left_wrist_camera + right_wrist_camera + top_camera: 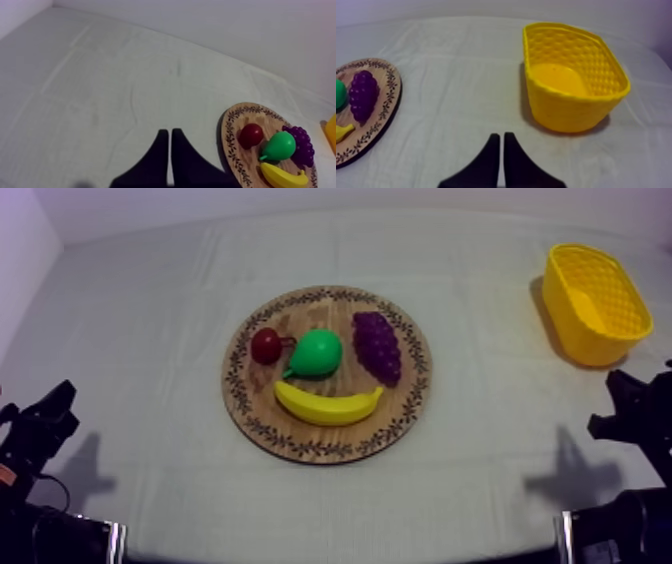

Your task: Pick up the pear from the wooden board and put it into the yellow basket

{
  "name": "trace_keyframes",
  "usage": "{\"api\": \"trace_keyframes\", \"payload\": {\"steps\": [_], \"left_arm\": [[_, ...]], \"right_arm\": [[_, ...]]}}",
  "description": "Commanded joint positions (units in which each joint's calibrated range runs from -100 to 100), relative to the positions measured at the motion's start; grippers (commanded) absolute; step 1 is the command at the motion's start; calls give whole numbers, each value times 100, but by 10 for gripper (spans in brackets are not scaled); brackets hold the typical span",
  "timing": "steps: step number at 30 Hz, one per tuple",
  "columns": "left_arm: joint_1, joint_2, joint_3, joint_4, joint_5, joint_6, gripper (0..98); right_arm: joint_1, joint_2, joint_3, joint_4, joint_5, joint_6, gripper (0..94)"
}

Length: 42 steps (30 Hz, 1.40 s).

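A green pear [318, 353] lies at the middle of the round wooden board [250, 393], between a small red fruit [266, 345] and a bunch of purple grapes [377, 346], with a banana [328, 404] in front of it. The yellow basket [595, 304] stands at the far right with nothing in it. My left gripper [55, 410] is raised at the left, shut, its fingers [168, 140] together over bare cloth beside the board [232, 150]. My right gripper [612, 403] is raised at the right, shut, fingers [500, 142] together in front of the basket [571, 80].
The grey-white cloth covers the table, with wide bare stretches on both sides of the board. A pale wall runs along the far edge and the left side. The pear [278, 147] and the grapes [363, 94] lie well away from both grippers.
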Motion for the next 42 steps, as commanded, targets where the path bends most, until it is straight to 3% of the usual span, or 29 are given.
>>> {"api": "trace_keyframes", "payload": {"steps": [1,6,12,18,21,23,28,33,38,42], "left_arm": [[1,0,2,-2,1,-1,1],[1,0,2,-2,1,-1,1],[1,0,2,-2,1,0,1],[1,0,2,-2,1,0,1],[1,0,2,-2,1,-1,1],[1,0,2,-2,1,-1,1],[1,0,2,-2,1,1,1],[1,0,2,-2,1,-1,1],[1,0,2,-2,1,0,1],[1,0,2,-2,1,0,1]], "right_arm": [[-25,123,-274,2,47,37,3],[-213,1123,-1345,21,72,-61,2],[-366,2645,-3002,-283,-114,405,2],[-1366,4033,-4538,276,-89,-31,2],[-1725,4702,-5296,298,130,-133,2],[-1824,5121,-5763,71,277,27,2],[-1760,6085,-6639,-908,728,977,2],[-1720,6861,-7133,-1615,1258,1701,2],[-1735,7497,-7534,-2029,1892,2283,3],[-1840,8008,-7867,-2053,2253,2605,4]]}}
